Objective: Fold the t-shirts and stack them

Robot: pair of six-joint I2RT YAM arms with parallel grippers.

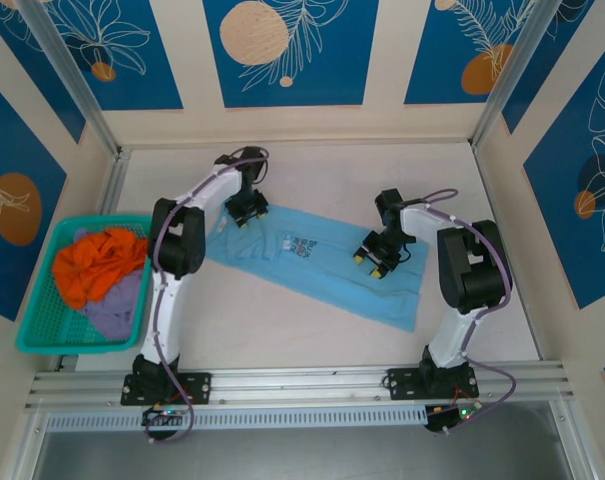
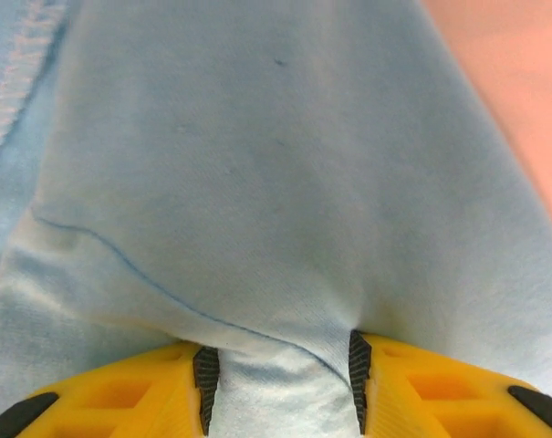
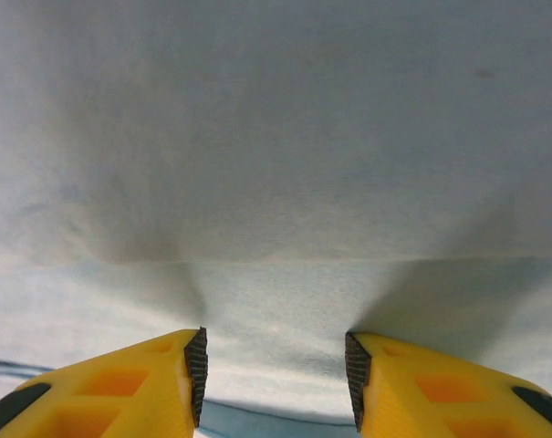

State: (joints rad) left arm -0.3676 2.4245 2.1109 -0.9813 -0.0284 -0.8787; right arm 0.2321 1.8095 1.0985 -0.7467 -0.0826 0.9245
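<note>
- Step in hand (my judgement): folding the sky-blue t-shirt (image 1: pixel 322 272), spread on the table (image 1: pixel 487 335) right of the teal basket (image 1: pixel 30 322).
- Left gripper (image 1: pixel 248 210), at the shirt end nearer the basket, has cloth bunched between parted jaws; I cannot tell if it is clamped. Right gripper (image 1: pixel 375 264), farther off, is open on flat cloth.
- Next: firm pinches, then a crosswise fold.
- Count: one shirt out; one orange garment (image 1: pixel 97 262) and one lilac garment (image 1: pixel 117 308) in the basket.

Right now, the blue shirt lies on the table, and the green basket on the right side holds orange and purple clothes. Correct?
Not quite. The top view shows the basket on the left side. It does hold orange clothes and purple clothes, and the blue shirt lies on the table.
</note>
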